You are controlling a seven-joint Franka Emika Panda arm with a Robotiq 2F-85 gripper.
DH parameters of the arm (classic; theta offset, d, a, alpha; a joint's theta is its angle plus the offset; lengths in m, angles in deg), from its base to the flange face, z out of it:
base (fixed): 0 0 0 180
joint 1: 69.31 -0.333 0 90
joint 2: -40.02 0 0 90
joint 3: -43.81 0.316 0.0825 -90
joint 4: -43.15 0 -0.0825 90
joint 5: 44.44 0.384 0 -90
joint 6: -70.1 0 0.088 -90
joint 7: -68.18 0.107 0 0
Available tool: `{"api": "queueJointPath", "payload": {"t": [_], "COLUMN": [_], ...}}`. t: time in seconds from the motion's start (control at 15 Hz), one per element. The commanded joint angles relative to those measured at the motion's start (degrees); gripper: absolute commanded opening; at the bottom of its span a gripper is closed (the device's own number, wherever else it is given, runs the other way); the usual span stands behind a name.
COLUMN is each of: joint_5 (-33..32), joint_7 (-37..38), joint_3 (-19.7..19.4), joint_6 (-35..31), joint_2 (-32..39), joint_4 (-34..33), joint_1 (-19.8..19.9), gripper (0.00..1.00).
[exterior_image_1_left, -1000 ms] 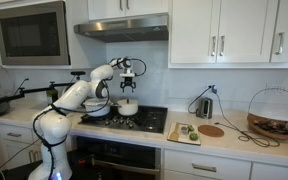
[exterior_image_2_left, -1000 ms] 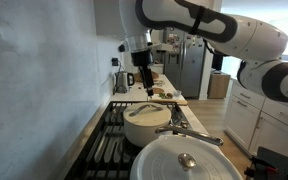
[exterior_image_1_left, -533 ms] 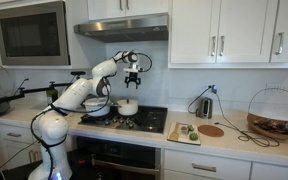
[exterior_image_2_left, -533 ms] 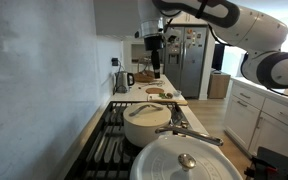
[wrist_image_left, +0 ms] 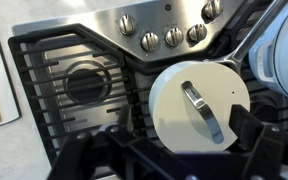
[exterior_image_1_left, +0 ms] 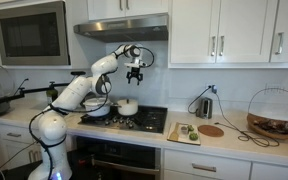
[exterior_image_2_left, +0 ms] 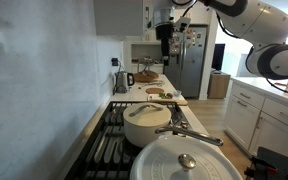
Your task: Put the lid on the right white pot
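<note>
The small white pot (exterior_image_1_left: 128, 106) stands on the stove, also seen in an exterior view (exterior_image_2_left: 147, 124). A white round lid with a metal handle (wrist_image_left: 199, 105) rests on top of it and hides its opening. My gripper (exterior_image_1_left: 136, 73) hangs high above the pot, just under the range hood, and shows in both exterior views (exterior_image_2_left: 165, 36). In the wrist view its dark fingers (wrist_image_left: 174, 160) are spread apart with nothing between them.
A larger white lidded pot (exterior_image_2_left: 189, 160) sits beside the small one (exterior_image_1_left: 97, 108). The range hood (exterior_image_1_left: 121, 30) is close above the gripper. On the counter are a cutting board (exterior_image_1_left: 184, 131), a brown round board (exterior_image_1_left: 212, 130) and a wire basket (exterior_image_1_left: 274, 115).
The gripper has risen from well above the small pot to near the hood, empty. The lid stays on the pot.
</note>
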Motion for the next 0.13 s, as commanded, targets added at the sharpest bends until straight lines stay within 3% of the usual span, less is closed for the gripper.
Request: {"api": "queueJointPath", "payload": {"t": [0.0, 0.07], "joint_5": [0.00, 0.00], "joint_7": [-0.05, -0.04], "joint_3": [0.04, 0.05], "joint_6": [-0.43, -0.43], "joint_2": [-0.69, -0.68], "joint_4": [1.26, 1.30], "joint_1": [0.02, -0.05], "gripper": [1.00, 1.00]}}
